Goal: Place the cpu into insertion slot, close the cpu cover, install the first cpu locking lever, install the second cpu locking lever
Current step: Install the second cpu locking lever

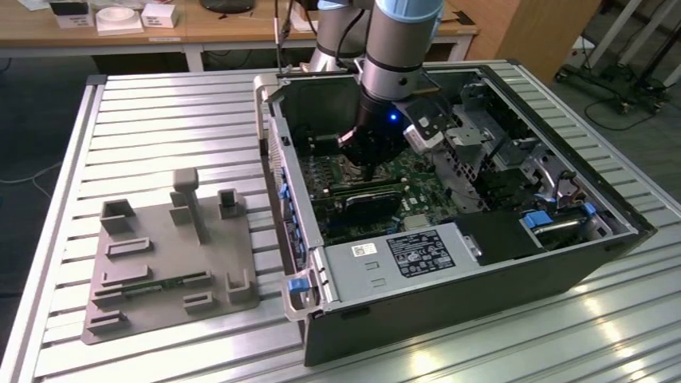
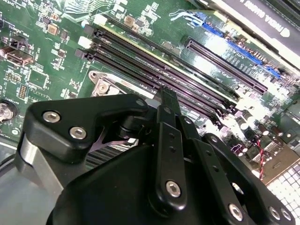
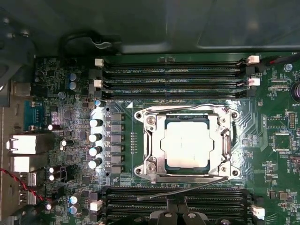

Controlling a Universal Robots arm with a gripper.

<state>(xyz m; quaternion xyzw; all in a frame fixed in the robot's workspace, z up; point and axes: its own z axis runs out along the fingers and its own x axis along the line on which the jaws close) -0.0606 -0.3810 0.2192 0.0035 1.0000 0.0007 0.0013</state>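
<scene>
In the first wrist view the cpu point(image 3: 187, 143) lies flat in the insertion slot point(image 3: 140, 169), silvery top up. The cpu cover point(image 3: 157, 140) is down around it, the chip showing through its window. One wire locking lever point(image 3: 187, 111) runs flat along the socket's edge beside the far memory slots. The other lever point(image 3: 183, 190) slants away from the socket, its free end over the near memory slots. My gripper point(image 3: 177, 218) sits just past that slanted lever, fingertips close together with nothing between them. In the exterior view the gripper point(image 1: 365, 163) reaches down into the open computer case point(image 1: 458, 303).
Long black memory slots point(image 3: 173, 70) flank the socket on two sides. A black card point(image 1: 368, 203) and a grey power supply box point(image 1: 410, 255) sit inside the case near the arm. A grey fixture plate point(image 1: 171, 263) lies on the slatted table at the exterior view's left.
</scene>
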